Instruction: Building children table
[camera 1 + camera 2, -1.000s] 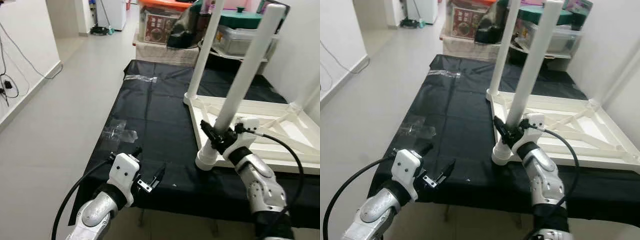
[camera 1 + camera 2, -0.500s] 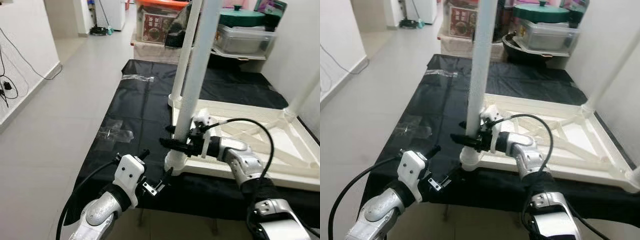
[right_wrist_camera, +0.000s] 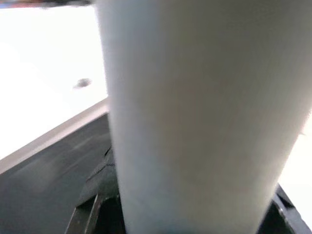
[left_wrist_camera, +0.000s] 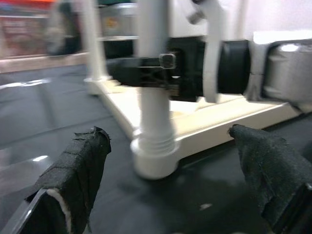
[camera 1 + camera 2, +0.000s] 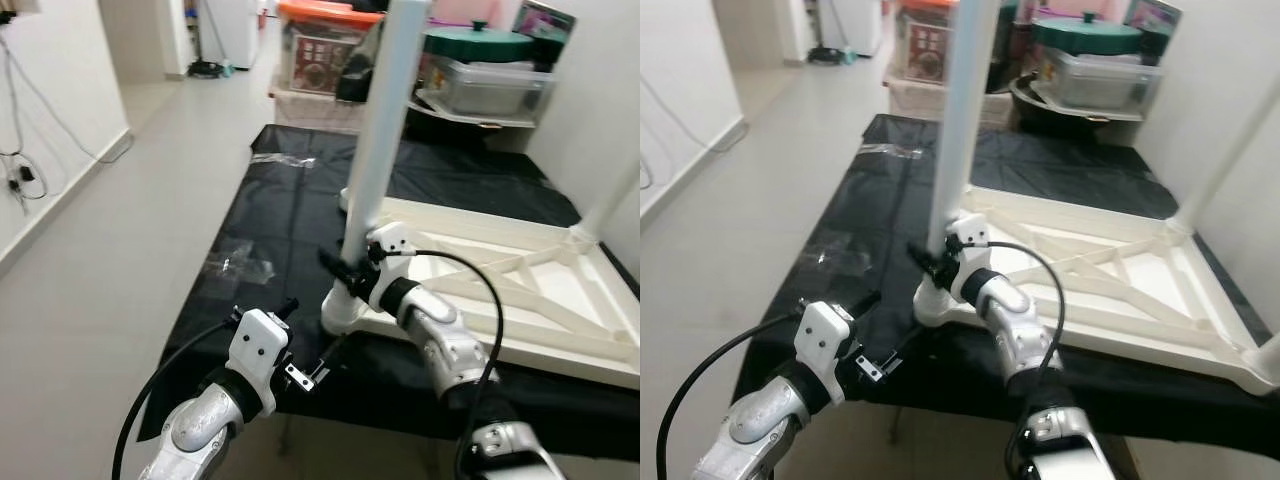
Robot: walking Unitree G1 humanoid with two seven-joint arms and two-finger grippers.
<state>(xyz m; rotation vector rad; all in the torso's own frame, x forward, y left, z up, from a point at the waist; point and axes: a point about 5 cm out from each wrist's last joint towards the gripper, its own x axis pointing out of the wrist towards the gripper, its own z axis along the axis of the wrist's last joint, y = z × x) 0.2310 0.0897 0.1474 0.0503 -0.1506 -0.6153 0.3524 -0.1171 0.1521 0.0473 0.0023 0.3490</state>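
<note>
Leg (image 5: 385, 130) stands nearly upright, top tipped slightly right, base in the corner socket of the upturned tabletop (image 5: 520, 290). Right pincer (image 5: 345, 272) pinches the leg low down. Left pincer (image 5: 305, 350) hangs spread near the table (image 5: 270, 230) edge.

You get bright, even indoor light; glare streaks the black table cover (image 5: 300, 215) near its far-left corner. Both wrist views are motion-blurred, the white table leg (image 3: 195, 122) completely out of focus.
</note>
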